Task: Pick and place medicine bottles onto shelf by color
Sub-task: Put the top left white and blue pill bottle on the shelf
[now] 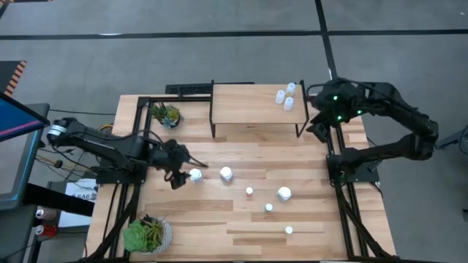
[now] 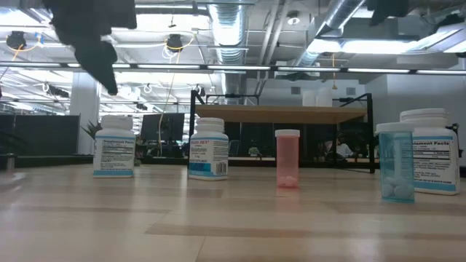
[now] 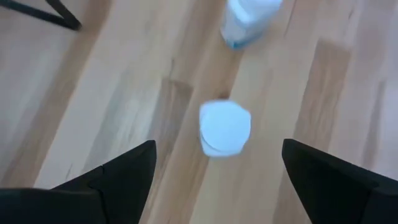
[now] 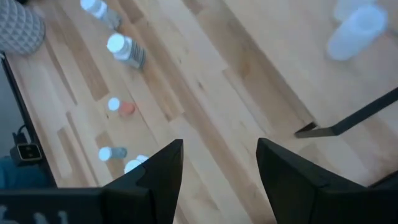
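High view, left gripper (image 1: 184,174) hangs with fingers apart over a white bottle (image 1: 195,174) near the tabletop's left edge, right gripper (image 1: 319,128) apart beside the shelf (image 1: 248,104), three bottles (image 1: 286,96) on its right end.

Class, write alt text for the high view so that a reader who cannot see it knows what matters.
Seen from above, the left gripper hangs open beside a white bottle on the table. Five more bottles stand scattered there, three pale bottles sit on the shelf, and the right gripper waits nearby.
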You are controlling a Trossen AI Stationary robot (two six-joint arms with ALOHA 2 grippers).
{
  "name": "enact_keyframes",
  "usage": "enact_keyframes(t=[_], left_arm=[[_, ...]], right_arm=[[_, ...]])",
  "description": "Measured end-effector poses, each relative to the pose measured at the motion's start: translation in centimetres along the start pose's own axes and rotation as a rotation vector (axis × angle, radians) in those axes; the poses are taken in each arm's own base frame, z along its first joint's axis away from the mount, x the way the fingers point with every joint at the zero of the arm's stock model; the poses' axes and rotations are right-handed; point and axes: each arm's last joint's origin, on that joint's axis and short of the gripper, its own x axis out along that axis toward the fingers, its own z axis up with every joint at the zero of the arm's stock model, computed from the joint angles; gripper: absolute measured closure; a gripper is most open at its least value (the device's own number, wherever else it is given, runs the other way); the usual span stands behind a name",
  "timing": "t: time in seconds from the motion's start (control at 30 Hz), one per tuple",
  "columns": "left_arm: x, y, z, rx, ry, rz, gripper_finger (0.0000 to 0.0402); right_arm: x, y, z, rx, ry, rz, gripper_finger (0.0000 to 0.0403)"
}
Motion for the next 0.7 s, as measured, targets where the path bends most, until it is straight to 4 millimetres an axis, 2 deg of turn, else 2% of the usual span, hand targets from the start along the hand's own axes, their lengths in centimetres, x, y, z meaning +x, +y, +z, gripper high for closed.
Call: enact_keyframes(t=[0.17, 0.43, 0.57, 0.7], left_arm=[[2.7, -1.0, -0.1, 0.031, 0.099, 0.068, 0.0078], [6.5, -2.0, -0.2, 0.062, 0.223, 0.090, 0.0082], [8.2, -2.7, 0.3, 0.083, 0.207, 0.048, 0.0082], [8.8, -2.9, 0.7, 0.076, 0.172, 0.036, 0.0082]], right_arm=[[1.4, 0.3, -0.3, 0.015, 0.031, 0.008, 0.0179], [1.7, 0.9, -0.6, 0.002, 0.040, 0.029, 0.0179], [1.6, 1.0, -0.7, 0.012, 0.041, 0.036, 0.0179], [1.5, 1.0, -0.8, 0.018, 0.037, 0.037, 0.0179]])
